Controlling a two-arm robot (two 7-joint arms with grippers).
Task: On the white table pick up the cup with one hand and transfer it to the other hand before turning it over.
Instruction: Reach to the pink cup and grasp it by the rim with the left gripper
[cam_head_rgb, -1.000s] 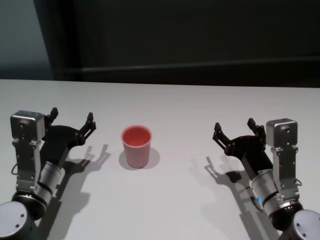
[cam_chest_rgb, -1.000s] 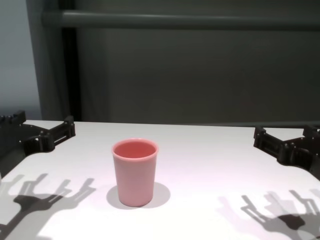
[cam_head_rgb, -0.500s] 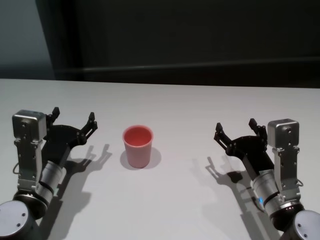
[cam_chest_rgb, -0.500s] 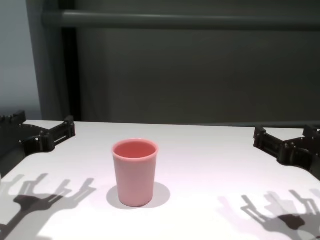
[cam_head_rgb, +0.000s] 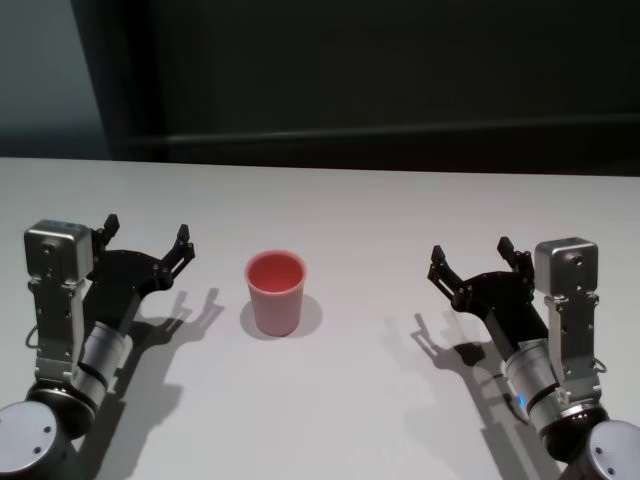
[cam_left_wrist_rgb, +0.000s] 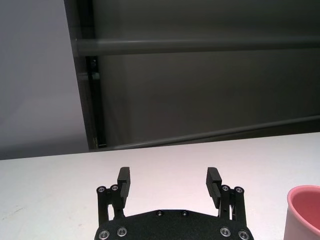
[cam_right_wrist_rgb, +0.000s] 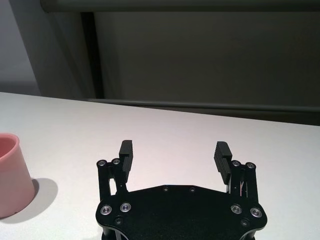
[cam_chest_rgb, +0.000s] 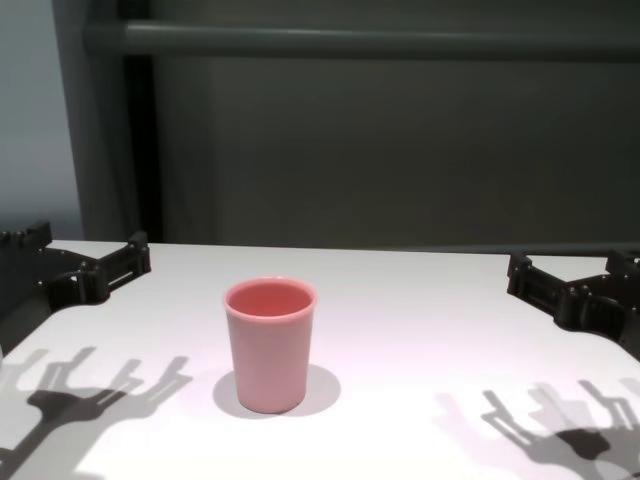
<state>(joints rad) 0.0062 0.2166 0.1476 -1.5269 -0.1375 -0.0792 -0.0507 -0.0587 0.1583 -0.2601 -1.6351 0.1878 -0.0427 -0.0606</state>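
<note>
While the pink cup (cam_head_rgb: 275, 291) stands upright mid-table, nearer your left gripper (cam_head_rgb: 146, 243), both it and the right gripper (cam_head_rgb: 470, 259) hover wide open, empty, flanking it, apparently poised for 1 pickup.

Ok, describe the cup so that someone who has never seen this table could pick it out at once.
Start from the white table, a broad plain top before a dark wall. Two black claws hover over it, open and empty: the left claw and the right claw. Between them, nearer the left one, the cup stands upright, mouth up: the only salmon-pink thing there, smooth and handleless.
</note>
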